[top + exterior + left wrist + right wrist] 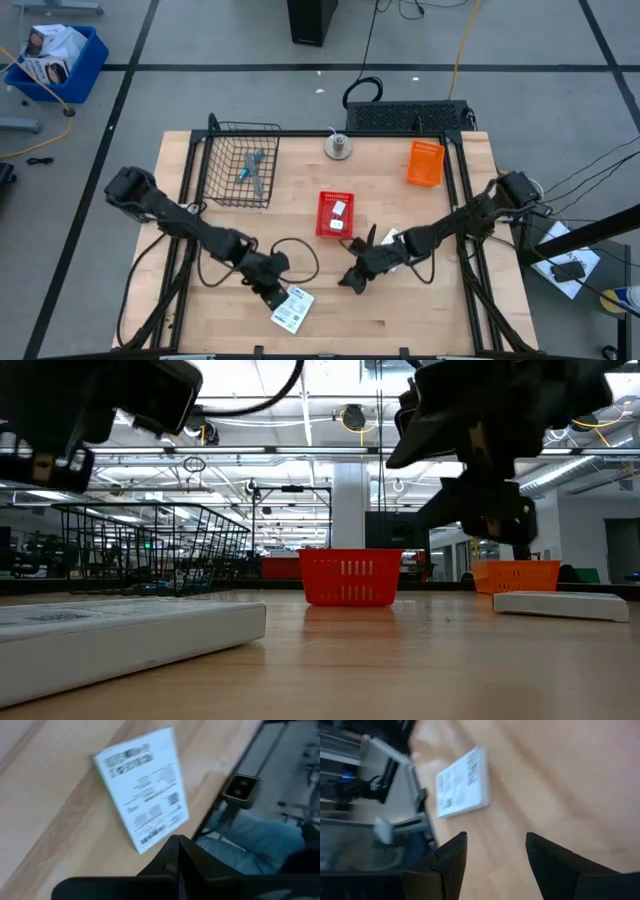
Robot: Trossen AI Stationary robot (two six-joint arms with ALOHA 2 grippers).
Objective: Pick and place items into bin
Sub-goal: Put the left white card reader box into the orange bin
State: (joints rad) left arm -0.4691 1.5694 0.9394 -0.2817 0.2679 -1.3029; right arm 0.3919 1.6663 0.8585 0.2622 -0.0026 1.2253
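A flat white packet (292, 310) with black print lies near the table's front edge; it also shows in the left wrist view (142, 787) and the right wrist view (462, 782). My left gripper (272, 292) hovers shut just left of it, fingertips (177, 845) above its corner. A second white packet (391, 238) lies flat beside my right arm. My right gripper (350, 278) stands open over bare wood right of the first packet, nothing between its fingers (495, 845). The red bin (335, 215) holds two small white blocks. Grey and teal tools (250, 168) lie in the wire basket (240, 165).
An orange bin (424, 163) stands at the far right and a round metal piece (338, 147) at the far edge. A black cable (300, 262) loops above the wood between the arms. Bare wood lies along the front right.
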